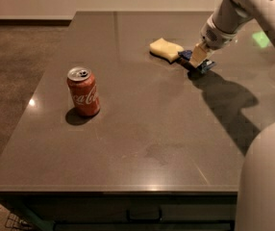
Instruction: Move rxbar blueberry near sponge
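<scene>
Your gripper (198, 60) is releasing the rxbar blueberry (206, 65) low over the table (142, 143), just beside the sponge (165, 49).

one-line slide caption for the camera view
Gripper at the rxbar blueberry next to the sponge; Coke can stands apart on the table.

The worktop (142, 148) lies open across its near half. A Coca-Cola can (83, 91) stands upright toward the left edge, with room to pass all round it. Toward the far edge it gets crowded. The sponge (166, 49) and the rxbar blueberry (185, 56) lie just beside each other. The gripper (198, 60) is down over the bar, and its arm (233, 13) slants in from the far right corner.
</scene>
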Tool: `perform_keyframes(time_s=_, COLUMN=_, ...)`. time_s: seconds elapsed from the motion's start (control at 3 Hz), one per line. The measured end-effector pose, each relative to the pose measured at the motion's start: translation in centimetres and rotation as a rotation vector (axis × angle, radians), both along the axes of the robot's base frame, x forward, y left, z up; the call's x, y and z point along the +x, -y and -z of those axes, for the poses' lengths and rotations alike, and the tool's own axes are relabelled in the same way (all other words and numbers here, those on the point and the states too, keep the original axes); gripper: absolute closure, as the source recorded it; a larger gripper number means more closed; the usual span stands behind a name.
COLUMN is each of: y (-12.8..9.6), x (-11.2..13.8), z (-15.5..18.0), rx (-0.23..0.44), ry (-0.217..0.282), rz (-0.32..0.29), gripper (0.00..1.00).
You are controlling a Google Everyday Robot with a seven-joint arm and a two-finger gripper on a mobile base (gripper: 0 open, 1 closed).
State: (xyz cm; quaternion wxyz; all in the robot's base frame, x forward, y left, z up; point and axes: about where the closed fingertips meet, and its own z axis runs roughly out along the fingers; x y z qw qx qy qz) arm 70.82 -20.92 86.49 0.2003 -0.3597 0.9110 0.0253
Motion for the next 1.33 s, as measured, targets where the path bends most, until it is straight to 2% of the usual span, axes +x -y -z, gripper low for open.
perform_keyframes(time_s=0.67, y=-0.36, x=0.24, z=0.63, rx=0.013, ry=-0.007, rz=-0.016, gripper=0.12)
perform_keyframes(time_s=1.0, y=-0.49, x=0.32, z=0.93, rx=0.013, ry=-0.011, rz=-0.018, gripper=0.0)
perform_keyframes(time_s=1.33, y=-0.5, x=0.32, z=0.95, rx=0.013, ry=-0.011, rz=-0.018, gripper=0.0)
